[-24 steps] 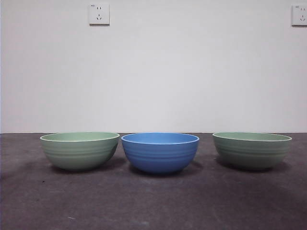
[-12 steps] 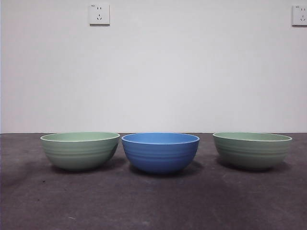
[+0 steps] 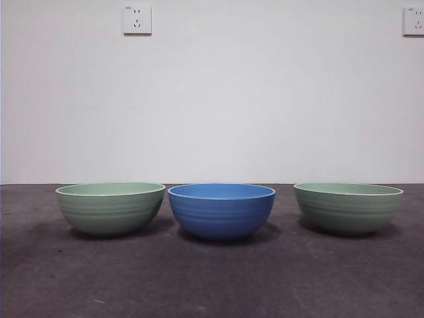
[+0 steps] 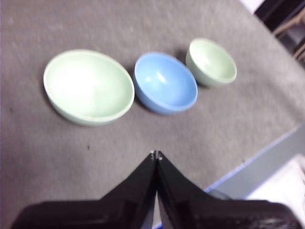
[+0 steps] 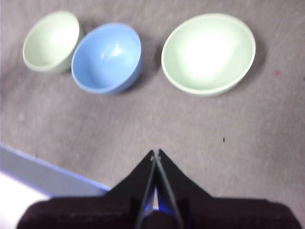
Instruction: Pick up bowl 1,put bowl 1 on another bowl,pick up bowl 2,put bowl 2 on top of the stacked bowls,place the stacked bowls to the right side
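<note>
Three ridged bowls stand in a row on the dark table. The blue bowl point(image 3: 221, 210) is in the middle, with one pale green bowl point(image 3: 110, 207) on its left and another pale green bowl point(image 3: 348, 207) on its right. All three are empty and apart from each other. No stack exists. My left gripper point(image 4: 156, 154) is shut, high above the table in front of the left green bowl point(image 4: 88, 86). Shut too, my right gripper point(image 5: 155, 153) hangs above the table in front of the right green bowl point(image 5: 208, 52). Neither gripper shows in the front view.
The table's pale blue front edge point(image 4: 257, 164) runs close behind the left gripper and also shows as the table edge point(image 5: 52, 174) by the right one. Two wall sockets point(image 3: 136, 19) sit on the white back wall.
</note>
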